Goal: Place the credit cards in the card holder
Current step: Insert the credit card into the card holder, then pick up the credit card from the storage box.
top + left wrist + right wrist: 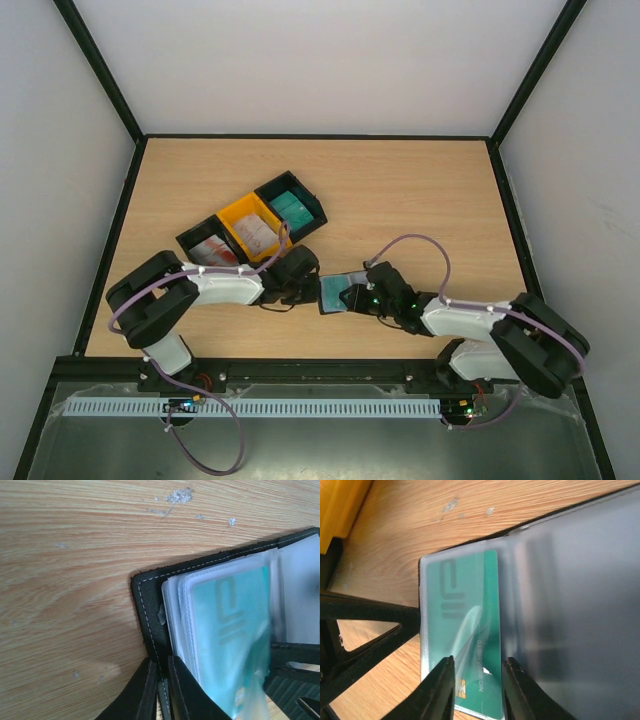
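The black card holder lies open on the table between both grippers. My left gripper is shut on the stitched black cover edge, fingertips slightly apart. A teal-green credit card sits partly inside a clear sleeve of the holder, one long edge sticking out. It also shows in the left wrist view. My right gripper is open, its fingertips standing over the card's near end.
Three bins stand in a row behind the left arm: a black one with red-and-white cards, a yellow one with grey-white cards, and a black one with teal cards. The yellow bin's corner is close by.
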You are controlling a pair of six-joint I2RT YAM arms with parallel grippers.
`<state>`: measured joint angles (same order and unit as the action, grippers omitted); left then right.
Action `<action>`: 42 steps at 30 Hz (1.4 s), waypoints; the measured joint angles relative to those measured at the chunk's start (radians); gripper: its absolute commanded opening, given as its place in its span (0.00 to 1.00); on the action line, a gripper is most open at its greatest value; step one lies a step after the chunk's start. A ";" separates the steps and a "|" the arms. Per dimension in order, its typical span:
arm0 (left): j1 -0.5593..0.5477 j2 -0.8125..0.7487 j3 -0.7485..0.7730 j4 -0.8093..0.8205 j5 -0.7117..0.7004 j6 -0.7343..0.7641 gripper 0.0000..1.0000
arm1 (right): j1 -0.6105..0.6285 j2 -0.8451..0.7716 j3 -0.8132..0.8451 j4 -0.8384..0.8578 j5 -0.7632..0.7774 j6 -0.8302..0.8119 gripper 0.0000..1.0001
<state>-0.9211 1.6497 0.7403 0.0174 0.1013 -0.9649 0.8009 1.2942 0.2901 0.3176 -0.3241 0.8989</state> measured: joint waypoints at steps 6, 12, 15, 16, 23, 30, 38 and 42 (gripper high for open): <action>0.001 -0.004 0.032 -0.051 0.001 0.056 0.25 | 0.002 -0.149 0.044 -0.260 0.116 -0.007 0.41; 0.007 -0.074 0.097 -0.160 -0.045 0.135 0.38 | 0.002 -0.227 0.113 -0.430 0.222 -0.035 0.45; 0.019 -0.126 0.137 -0.232 -0.096 0.175 0.48 | 0.002 -0.225 0.132 -0.470 0.239 -0.051 0.47; 0.027 -0.147 0.147 -0.259 -0.117 0.186 0.51 | 0.003 -0.223 0.135 -0.478 0.241 -0.055 0.47; 0.155 -0.313 0.201 -0.472 -0.264 0.260 0.53 | 0.003 -0.199 0.168 -0.520 0.250 -0.077 0.51; 0.379 -0.453 0.148 -0.641 -0.338 0.259 0.48 | 0.003 -0.148 0.224 -0.522 0.253 -0.088 0.51; 0.556 -0.397 0.076 -0.652 -0.299 0.321 0.41 | 0.021 -0.051 0.256 -0.485 0.193 -0.114 0.52; 0.569 -0.292 0.076 -0.612 -0.277 0.357 0.39 | 0.053 0.024 0.304 -0.455 0.175 -0.120 0.52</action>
<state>-0.3523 1.3575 0.8162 -0.5945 -0.1757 -0.6075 0.8543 1.3186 0.5938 -0.1375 -0.1486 0.7788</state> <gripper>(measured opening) 0.395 0.518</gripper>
